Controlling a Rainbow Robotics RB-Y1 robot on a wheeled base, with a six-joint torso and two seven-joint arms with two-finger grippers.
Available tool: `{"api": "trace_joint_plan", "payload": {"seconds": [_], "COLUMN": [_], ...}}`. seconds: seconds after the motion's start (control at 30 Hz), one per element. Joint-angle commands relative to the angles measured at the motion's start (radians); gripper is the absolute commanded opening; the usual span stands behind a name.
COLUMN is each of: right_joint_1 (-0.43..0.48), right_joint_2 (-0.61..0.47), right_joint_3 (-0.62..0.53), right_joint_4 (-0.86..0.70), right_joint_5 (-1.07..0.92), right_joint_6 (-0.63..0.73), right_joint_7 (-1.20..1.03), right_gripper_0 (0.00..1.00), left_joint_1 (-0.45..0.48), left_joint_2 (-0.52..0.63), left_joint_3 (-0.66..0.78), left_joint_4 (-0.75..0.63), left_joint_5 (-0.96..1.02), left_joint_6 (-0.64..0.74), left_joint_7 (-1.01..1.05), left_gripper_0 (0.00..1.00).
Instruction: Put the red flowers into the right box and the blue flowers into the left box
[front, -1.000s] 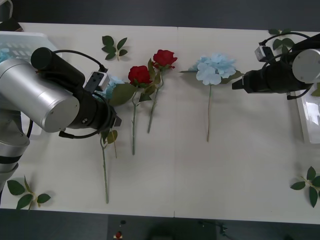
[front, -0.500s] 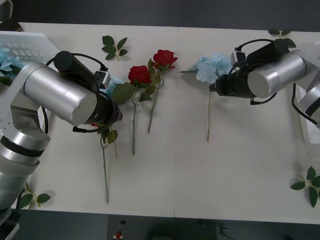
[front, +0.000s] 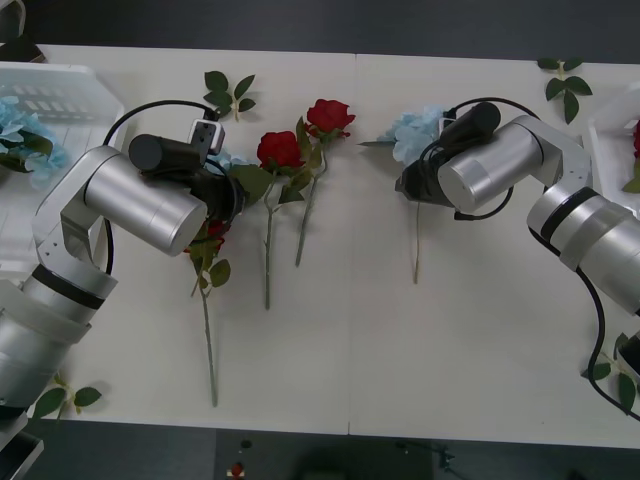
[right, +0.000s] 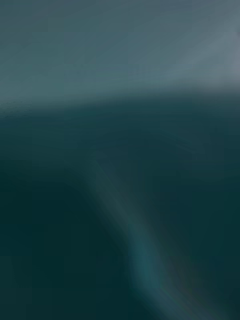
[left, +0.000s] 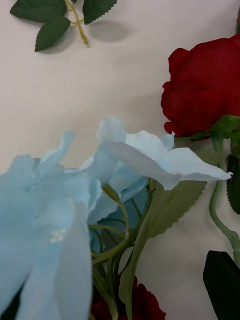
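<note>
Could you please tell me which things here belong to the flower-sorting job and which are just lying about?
Job: red flowers, blue flowers, left box, right box; left gripper and right gripper, each at a blue flower.
Lying about: loose leaf sprigs on the table.

I work in what looks like a lab or test room: a plain white surface bearing laid-out artificial flowers and loose leaf sprigs, dark floor beyond.
</note>
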Motion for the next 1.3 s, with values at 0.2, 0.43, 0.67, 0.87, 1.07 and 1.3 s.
{"api": "trace_joint_plan", "payload": {"seconds": [0.2,0.43,0.67,0.87,1.07,1.3], "right_joint_1": [-0.072,-0.072,-0.072,-0.072,-0.072,-0.071], "right_joint_2": [0.030,0.028,0.030,0.030,0.028,-0.004], "right_joint_3": [-0.010,-0.010,-0.010,-0.010,-0.036,-0.174], "right_joint_4": [0.058,0.058,0.058,0.058,0.058,0.043], "right_joint_5": [0.002,0.002,0.003,0.003,-0.020,-0.149], "right_joint_6": [-0.029,-0.029,-0.029,-0.031,-0.031,-0.028], "right_joint_7": [-0.026,-0.032,-0.032,-0.030,-0.032,0.004], "right_gripper_0": [0.26,0.00,0.00,0.00,0.00,0.00], "left_joint_1": [-0.029,-0.029,-0.027,-0.027,-0.026,-0.024], "left_joint_2": [0.005,0.015,0.033,0.073,0.134,0.217], "left_joint_3": [-0.036,-0.036,-0.036,-0.014,0.050,0.101], "left_joint_4": [0.089,0.100,0.036,-0.138,-0.323,-0.550], "left_joint_5": [-0.087,-0.055,-0.012,0.069,0.180,0.128], "left_joint_6": [-0.080,-0.080,-0.078,-0.023,0.084,0.230], "left_joint_7": [0.008,0.012,0.017,0.026,0.025,0.025], "left_gripper_0": [0.78,0.00,0.00,0.00,0.00,0.00]}}
